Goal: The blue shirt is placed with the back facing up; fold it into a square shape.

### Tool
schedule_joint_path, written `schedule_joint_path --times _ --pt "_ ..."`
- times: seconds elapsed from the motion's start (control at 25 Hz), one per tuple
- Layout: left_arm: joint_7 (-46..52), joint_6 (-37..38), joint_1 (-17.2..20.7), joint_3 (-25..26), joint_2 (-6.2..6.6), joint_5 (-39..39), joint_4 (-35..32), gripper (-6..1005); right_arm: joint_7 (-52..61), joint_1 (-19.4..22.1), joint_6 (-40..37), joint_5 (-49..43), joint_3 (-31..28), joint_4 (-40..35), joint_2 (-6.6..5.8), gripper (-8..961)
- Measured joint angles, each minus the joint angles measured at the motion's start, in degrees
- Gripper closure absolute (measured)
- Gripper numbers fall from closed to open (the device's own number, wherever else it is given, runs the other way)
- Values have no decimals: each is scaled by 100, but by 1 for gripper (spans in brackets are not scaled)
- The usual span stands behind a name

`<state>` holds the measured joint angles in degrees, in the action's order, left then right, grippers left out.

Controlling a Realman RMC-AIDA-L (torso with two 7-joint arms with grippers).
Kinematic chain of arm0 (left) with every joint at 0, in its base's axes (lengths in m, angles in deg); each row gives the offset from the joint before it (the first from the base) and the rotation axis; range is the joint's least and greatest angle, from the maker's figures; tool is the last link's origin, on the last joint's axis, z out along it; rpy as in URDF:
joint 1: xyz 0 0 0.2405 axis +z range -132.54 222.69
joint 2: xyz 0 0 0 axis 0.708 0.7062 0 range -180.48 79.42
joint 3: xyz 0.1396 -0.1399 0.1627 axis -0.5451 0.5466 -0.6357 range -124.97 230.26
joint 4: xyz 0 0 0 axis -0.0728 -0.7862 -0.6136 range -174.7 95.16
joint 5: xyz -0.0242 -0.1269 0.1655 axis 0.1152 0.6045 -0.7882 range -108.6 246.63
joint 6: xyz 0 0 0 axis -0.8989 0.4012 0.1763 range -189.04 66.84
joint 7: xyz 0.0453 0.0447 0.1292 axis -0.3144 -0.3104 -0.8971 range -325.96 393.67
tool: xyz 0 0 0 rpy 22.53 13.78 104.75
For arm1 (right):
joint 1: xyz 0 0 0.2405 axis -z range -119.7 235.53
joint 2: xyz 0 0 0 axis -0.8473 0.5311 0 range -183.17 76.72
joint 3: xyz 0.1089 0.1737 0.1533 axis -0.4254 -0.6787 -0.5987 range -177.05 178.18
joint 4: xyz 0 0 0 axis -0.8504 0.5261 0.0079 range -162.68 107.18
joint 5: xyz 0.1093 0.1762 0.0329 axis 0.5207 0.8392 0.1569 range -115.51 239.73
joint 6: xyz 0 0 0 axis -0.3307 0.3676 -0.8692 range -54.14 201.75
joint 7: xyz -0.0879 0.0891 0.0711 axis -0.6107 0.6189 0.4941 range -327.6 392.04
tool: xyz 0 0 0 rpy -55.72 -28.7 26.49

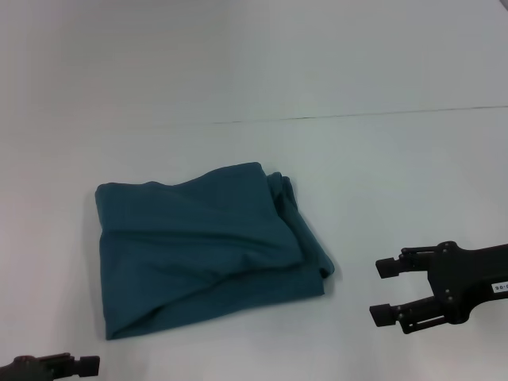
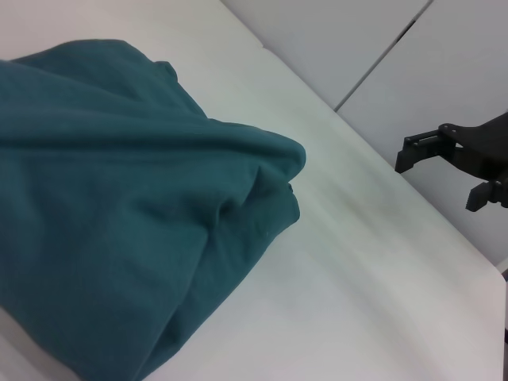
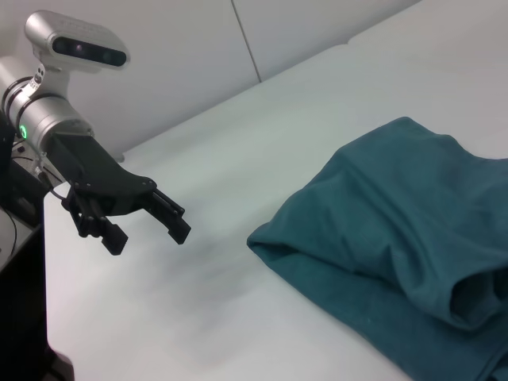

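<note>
Your shirt (image 1: 202,250) sits folded at centre-left, loosely layered — any snag would undo it. Right gripper (image 1: 386,290), lower right, gapes empty; left gripper (image 3: 147,222), bottom-left corner, also open, holding nothing.

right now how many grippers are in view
2: the right gripper, open, is right of the blue shirt; the left gripper, open, is at the table's near left edge.

Black angular hands: the left hand (image 3: 147,226) on a silver wrist with a green light, the right hand (image 1: 389,290) bearing a small white label.
</note>
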<state>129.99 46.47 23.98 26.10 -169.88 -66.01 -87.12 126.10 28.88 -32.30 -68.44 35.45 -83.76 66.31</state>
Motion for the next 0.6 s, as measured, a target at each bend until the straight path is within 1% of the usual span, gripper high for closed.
schedule_joint_path --times 0.6 --pt "-5 -74 1 -3 -9 -7 7 83 -1 -23 65 4 0 33 0 28"
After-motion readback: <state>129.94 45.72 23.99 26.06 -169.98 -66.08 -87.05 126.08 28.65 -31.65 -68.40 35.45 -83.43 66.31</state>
